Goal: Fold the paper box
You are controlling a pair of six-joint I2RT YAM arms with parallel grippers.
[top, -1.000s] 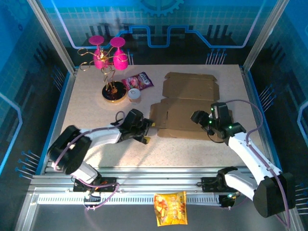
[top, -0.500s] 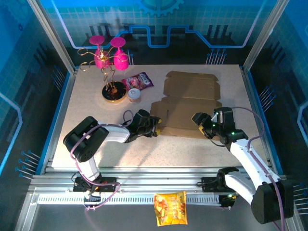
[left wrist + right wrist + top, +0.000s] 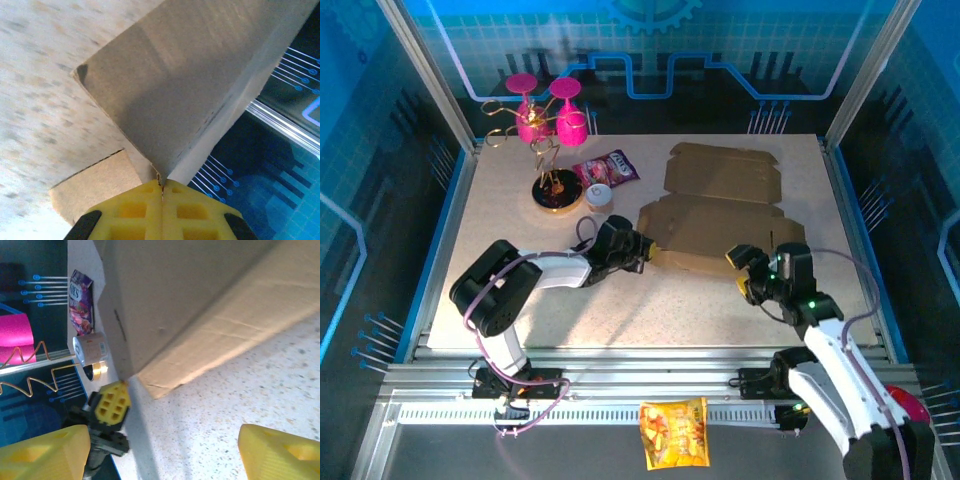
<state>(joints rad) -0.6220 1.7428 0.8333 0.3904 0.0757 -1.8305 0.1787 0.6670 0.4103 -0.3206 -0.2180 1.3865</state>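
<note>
The paper box (image 3: 720, 215) is a flat brown cardboard sheet with flaps, lying right of the table's middle. My left gripper (image 3: 642, 250) reaches in from the left and is shut on the box's near left corner flap. In the left wrist view its yellow fingertips (image 3: 161, 187) pinch the edge of the cardboard (image 3: 175, 85), which rises above the table. My right gripper (image 3: 752, 275) hangs open just off the box's near edge. In the right wrist view there is bare table between its fingers (image 3: 45, 455), the box (image 3: 200, 300) ahead, and the left gripper (image 3: 112, 402) at the box's corner.
A gold rack with pink glasses (image 3: 545, 115) stands at the back left on a round base (image 3: 557, 193). A purple snack packet (image 3: 610, 168) and a small white can (image 3: 598, 196) lie left of the box. A yellow snack bag (image 3: 673, 432) lies below the table's front rail.
My left gripper has moved right to the box's corner and closed on the flap, lifting it. My right gripper has drawn back toward the near edge, off the box.
</note>
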